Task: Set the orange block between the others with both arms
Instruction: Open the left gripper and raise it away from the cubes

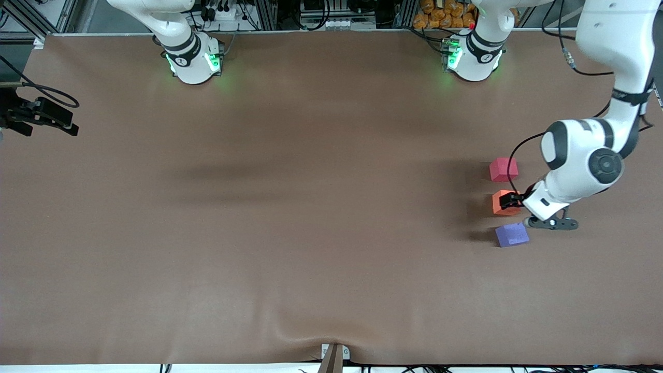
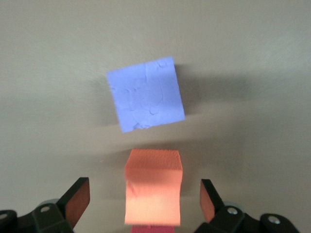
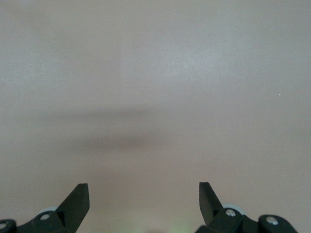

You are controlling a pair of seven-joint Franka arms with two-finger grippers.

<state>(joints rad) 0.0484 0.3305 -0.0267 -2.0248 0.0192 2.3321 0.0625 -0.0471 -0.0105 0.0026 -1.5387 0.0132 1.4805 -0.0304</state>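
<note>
A wide brown table (image 1: pixel 290 217) is seen from a high camera facing two white robot arms whose green-lit bases stand along its top edge. Three small cubes lie in a short row toward the left arm's end of the table. The red cube (image 1: pixel 503 169) is farthest from the camera, the orange block (image 1: pixel 503 203) sits in the middle, and the purple cube (image 1: pixel 512 234) is nearest the camera. The three are close together but not touching, with small gaps of bare table between them. The left arm (image 1: pixel 585 160) bends down over this row, and the left gripper (image 1: pixel 510 200) is low at the orange block. In the left wrist view its two black fingers (image 2: pixel 77 199) stand wide apart, one on each side of the orange block (image 2: pixel 153 187), with clear space between each finger and the block, so it grips nothing. The purple cube (image 2: pixel 146 94) shows just past the orange one, and a sliver of the red cube (image 2: pixel 153 229) peeks out at the frame's edge. The right gripper (image 1: pixel 39 116) waits at the right arm's end of the table. Its fingers (image 3: pixel 77 201) are spread wide over bare table, holding nothing.
</note>
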